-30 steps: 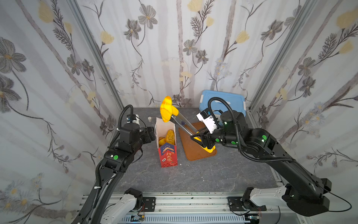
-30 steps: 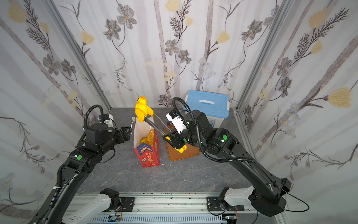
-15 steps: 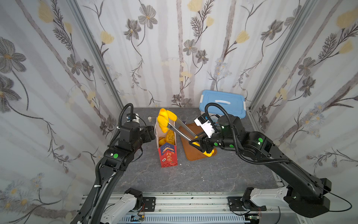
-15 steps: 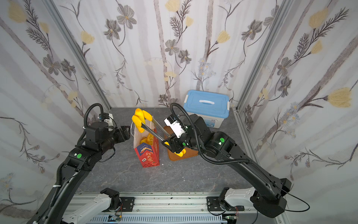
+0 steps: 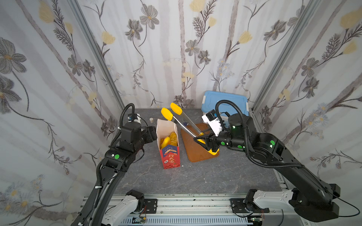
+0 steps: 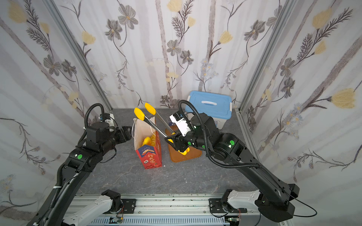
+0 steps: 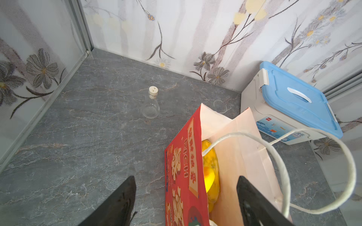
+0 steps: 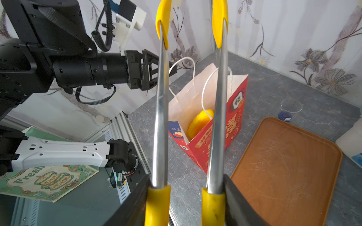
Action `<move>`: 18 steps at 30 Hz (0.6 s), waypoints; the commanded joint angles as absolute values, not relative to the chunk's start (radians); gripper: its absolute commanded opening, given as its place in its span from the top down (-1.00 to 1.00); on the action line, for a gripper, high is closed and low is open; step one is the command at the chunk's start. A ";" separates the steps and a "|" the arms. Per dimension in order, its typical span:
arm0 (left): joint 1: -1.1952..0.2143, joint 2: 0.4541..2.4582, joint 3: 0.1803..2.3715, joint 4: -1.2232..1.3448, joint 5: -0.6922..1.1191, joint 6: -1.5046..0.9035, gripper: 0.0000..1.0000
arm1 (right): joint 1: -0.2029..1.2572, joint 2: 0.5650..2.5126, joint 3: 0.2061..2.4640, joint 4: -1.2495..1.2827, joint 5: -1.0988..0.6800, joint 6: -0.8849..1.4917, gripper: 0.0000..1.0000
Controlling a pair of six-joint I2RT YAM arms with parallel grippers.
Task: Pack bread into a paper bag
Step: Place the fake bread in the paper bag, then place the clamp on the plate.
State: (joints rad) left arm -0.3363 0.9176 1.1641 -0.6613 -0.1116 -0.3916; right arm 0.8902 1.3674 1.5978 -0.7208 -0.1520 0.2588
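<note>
The red paper bag (image 5: 169, 156) (image 6: 149, 158) stands open in the middle of the table, white inside, with cord handles. Yellow-orange bread (image 5: 170, 138) (image 8: 199, 121) (image 7: 210, 168) lies inside it. My right gripper (image 5: 205, 140) (image 8: 186, 185) is shut on the yellow handles of the metal tongs (image 5: 184, 121) (image 8: 160, 109). The tongs' yellow tips stand apart and empty above the bag's far edge. My left gripper (image 5: 153, 133) (image 7: 186, 180) is open at the bag's left side, both fingers outside the bag.
A bare brown tray (image 5: 195, 154) (image 8: 284, 166) lies right of the bag, under the right gripper. A blue-lidded white box (image 5: 225, 101) (image 7: 293, 101) stands at the back right. A small glass flask (image 7: 151, 105) and a beaker (image 8: 290, 109) sit near the back wall.
A second ago the tongs held a piece of bread above the bag. Their tips have spread, the bread has gone down into the bag, and the tongs are empty now. The left arm stayed put.
</note>
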 commanded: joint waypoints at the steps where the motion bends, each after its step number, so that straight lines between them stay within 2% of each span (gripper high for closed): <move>1: -0.335 0.924 1.177 -0.649 -0.114 -0.385 -0.64 | 0.870 1.355 1.611 -0.628 -0.096 0.248 -0.12; 6: -0.334 0.940 1.199 -0.640 -0.109 -0.385 -0.64 | 0.765 1.353 1.625 -0.624 -0.057 0.264 -0.13; 11: -0.334 0.946 1.221 -0.635 -0.134 -0.381 -0.64 | 0.617 1.347 1.517 -0.568 -0.051 0.289 -0.13; 18: -0.333 0.966 1.291 -0.662 -0.216 -0.329 -0.67 | 0.572 1.381 1.335 -0.453 -0.003 0.306 -0.12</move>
